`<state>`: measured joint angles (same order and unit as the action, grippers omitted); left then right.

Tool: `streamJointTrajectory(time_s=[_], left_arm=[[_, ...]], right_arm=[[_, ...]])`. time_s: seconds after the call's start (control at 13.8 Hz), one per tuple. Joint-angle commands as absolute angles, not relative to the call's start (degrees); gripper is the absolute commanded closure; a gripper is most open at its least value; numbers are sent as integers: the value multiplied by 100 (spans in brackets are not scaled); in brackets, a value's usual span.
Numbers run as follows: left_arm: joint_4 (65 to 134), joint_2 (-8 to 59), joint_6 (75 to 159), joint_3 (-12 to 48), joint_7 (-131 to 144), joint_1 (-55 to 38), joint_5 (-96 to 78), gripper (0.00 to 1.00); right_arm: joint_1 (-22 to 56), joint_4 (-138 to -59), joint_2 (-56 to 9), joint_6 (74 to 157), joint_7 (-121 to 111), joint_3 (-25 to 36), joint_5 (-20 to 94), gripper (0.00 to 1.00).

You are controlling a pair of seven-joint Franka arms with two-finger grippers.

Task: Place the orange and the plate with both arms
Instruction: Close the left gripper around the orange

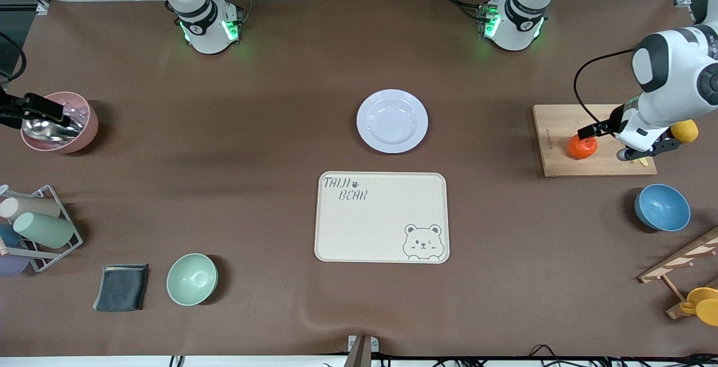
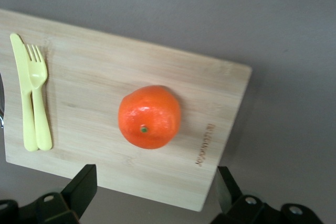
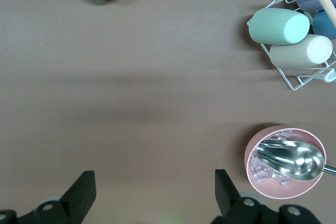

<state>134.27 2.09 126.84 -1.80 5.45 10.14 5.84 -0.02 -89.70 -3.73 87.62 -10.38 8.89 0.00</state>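
On the cutting board [image 2: 105, 82], round orange [image 2: 149, 117], stem-end up, under wide-open left tool [image 2: 152, 192].

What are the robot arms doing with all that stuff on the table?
The left gripper hangs open over the orange, which sits on a wooden board beside a yellow fork and knife. Nothing is picked up yet. The plate lies bare just above the bear tray. The right gripper waits open near a pink bowl.

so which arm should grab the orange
Left. Its open claw hangs over the board by the orange; the right claw, also open, is by the pink bowl.
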Motion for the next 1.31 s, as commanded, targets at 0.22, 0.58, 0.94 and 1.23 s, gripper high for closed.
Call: streamJointTrajectory(time_s=[0.22, 0.58, 0.94, 1.23], left_arm=[[13526, 764, 13297, -114, 492, 1283, 765, 0], [13509, 1308, 13806, -114, 483, 1397, 765, 0], [13465, 1608, 13975, -114, 483, 1397, 756, 0], [13325, 1679, 13966, -123, 518, 1362, 756, 66]], right_arm=[[35, -8938, -396, 8719, -949, 914, 79, 0], [35, -8947, -396, 8710, -940, 914, 79, 0], [44, -8938, -396, 8710, -940, 914, 79, 0], [44, -8938, -396, 8719, -941, 914, 79, 0]])
